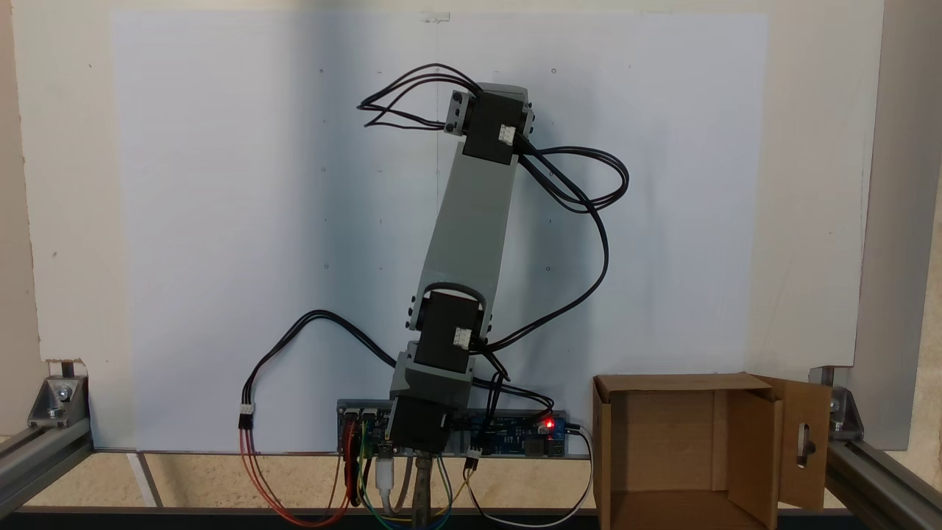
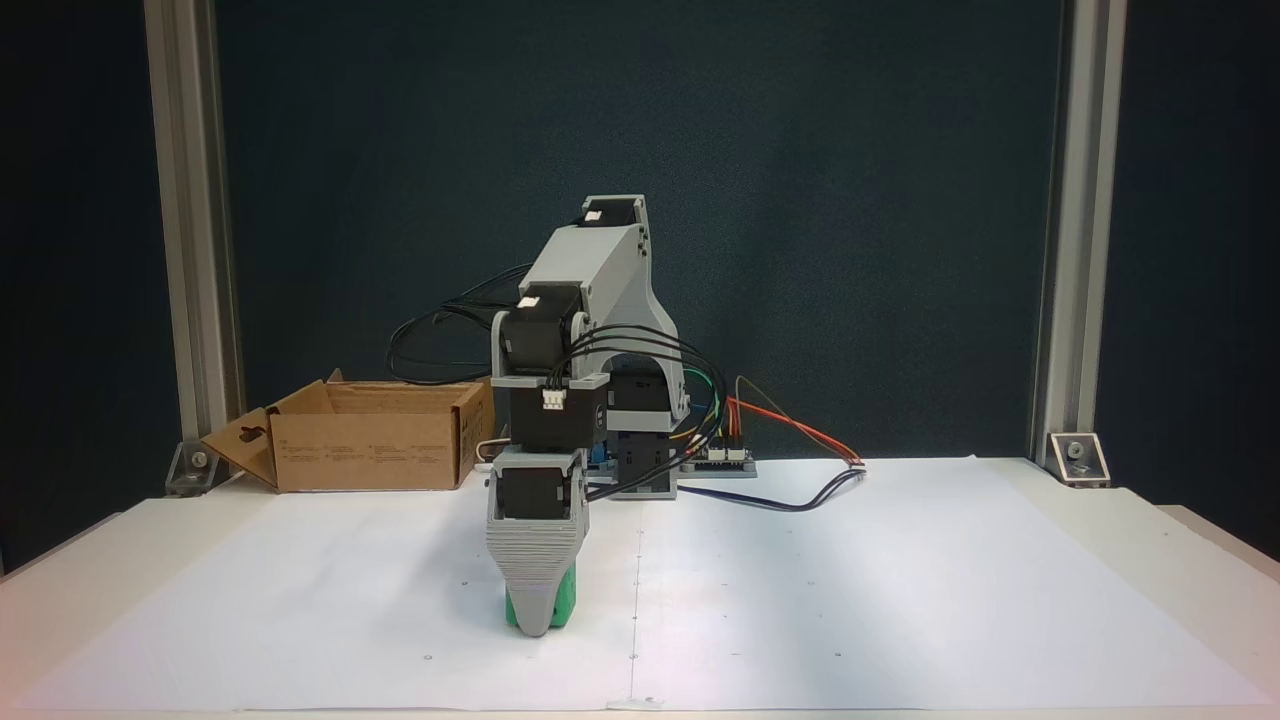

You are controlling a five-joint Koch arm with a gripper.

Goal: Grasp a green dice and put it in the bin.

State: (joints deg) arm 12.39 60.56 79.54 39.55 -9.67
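Observation:
In a fixed view from the front, my gripper (image 2: pixel 540 622) points straight down and its tip rests at the white paper. The grey front finger (image 2: pixel 537 575) covers the middle of the green dice (image 2: pixel 567 598), whose green edges stick out on both sides of it. The other jaw lies behind the dice, so the grip cannot be judged. The bin, a brown cardboard box with open flaps, stands beside the arm's base, at the back left (image 2: pixel 365 450) in this view and at the bottom right (image 1: pixel 662 449) in the fixed view from above.
The arm's base with its circuit boards (image 1: pixel 515 434) and loose cables (image 2: pixel 790 440) sits at the table's back edge. Aluminium posts (image 2: pixel 190 250) frame both sides. White paper (image 2: pixel 900 580) covers the table.

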